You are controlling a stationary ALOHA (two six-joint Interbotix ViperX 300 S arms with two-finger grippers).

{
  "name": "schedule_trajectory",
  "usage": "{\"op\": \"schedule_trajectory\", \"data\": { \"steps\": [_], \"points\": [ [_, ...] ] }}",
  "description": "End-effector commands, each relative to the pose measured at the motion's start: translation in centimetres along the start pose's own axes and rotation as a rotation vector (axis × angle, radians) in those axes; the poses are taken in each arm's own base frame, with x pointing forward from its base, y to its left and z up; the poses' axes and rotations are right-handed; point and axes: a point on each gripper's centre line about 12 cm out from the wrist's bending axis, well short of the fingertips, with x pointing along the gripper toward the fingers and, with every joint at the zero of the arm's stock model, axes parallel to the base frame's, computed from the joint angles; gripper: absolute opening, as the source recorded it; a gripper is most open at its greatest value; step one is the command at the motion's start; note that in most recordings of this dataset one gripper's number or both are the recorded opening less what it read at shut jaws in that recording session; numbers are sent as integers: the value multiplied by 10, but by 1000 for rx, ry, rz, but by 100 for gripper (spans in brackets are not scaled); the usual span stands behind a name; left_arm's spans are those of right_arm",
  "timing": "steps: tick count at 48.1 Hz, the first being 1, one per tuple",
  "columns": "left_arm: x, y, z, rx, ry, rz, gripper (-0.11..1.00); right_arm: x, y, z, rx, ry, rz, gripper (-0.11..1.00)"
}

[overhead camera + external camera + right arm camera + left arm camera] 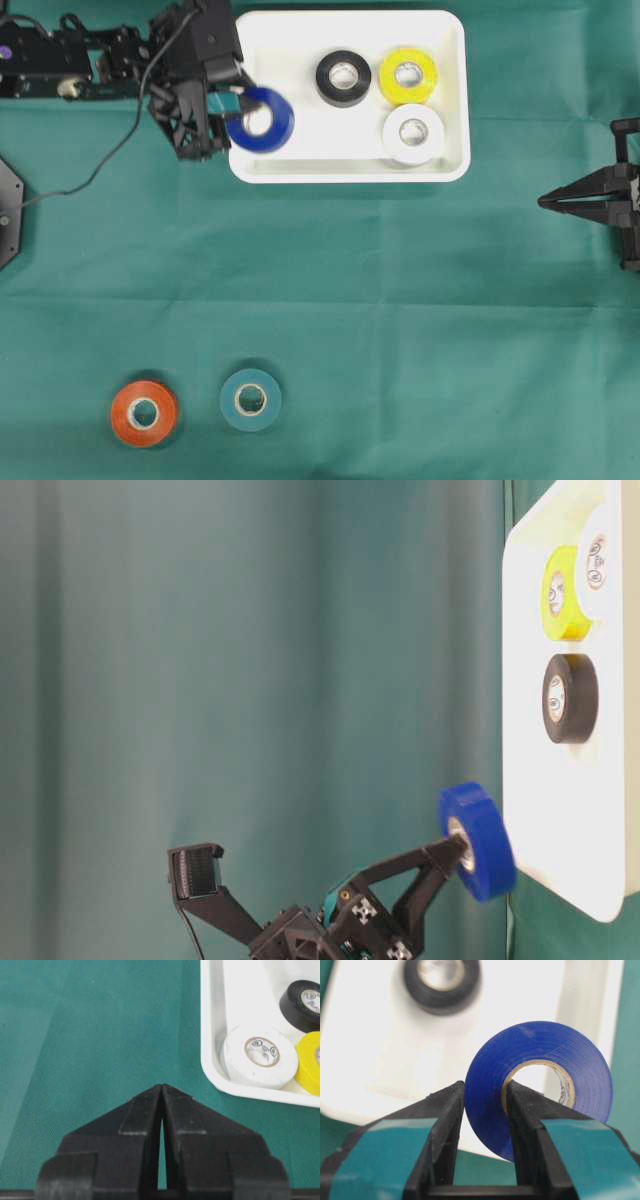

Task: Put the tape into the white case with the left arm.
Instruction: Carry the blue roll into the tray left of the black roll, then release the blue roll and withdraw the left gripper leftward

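A blue tape roll (pixel 262 119) hangs over the left edge of the white case (pixel 300 35), pinched through its wall by my left gripper (pixel 238 100), which is shut on it. In the left wrist view one finger sits inside the roll's core and the other outside, with the blue tape roll (pixel 540 1055) raised above the white case (pixel 375 1055). From table level the blue tape roll (pixel 480 840) floats just off the white case (pixel 530 800), held by my left gripper (pixel 455 850). My right gripper (pixel 545 201) rests shut at the right edge, holding nothing.
Black tape (pixel 343 77), yellow tape (pixel 408 76) and white tape (pixel 413 133) lie in the case. An orange roll (pixel 144 412) and a teal roll (pixel 250 399) lie on the green cloth near the front left. A black cable (pixel 110 160) trails from the left arm.
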Motion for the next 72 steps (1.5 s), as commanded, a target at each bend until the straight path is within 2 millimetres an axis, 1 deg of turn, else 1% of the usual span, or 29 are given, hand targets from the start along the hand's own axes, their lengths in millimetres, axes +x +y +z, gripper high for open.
{"op": "schedule_trajectory", "data": {
  "steps": [1,9,15,18,26,28,32,38,49,54,63,65,72],
  "points": [
    [-5,12,16,3,-72,31,24,0,0,5,1,-20,-1,-9],
    [-6,31,18,-10,-116,79,24,0,0,4,0,-20,0,-9],
    [-5,38,20,-19,-137,99,24,0,0,4,1,-18,-1,-9],
    [3,39,20,-19,-130,98,24,0,0,4,0,-21,0,-9],
    [43,43,17,-23,-57,88,24,0,0,4,0,-20,0,-9],
    [50,46,19,-26,-50,91,24,0,0,4,0,-20,0,-9],
    [57,53,23,-35,-49,101,24,0,0,5,0,-23,0,-9],
    [61,57,24,-41,-46,106,24,0,0,4,0,-21,0,-9],
    [63,54,8,-51,43,88,24,0,0,4,1,-21,-1,-9],
    [62,55,4,-59,59,89,24,0,0,4,0,-20,0,-9],
    [62,56,4,-63,61,91,25,0,0,4,1,-20,-1,-9],
    [61,56,4,-64,60,90,30,0,0,4,1,-21,-1,-9],
    [58,56,5,-64,54,92,73,0,0,4,0,-21,0,-9]
  ]
}}
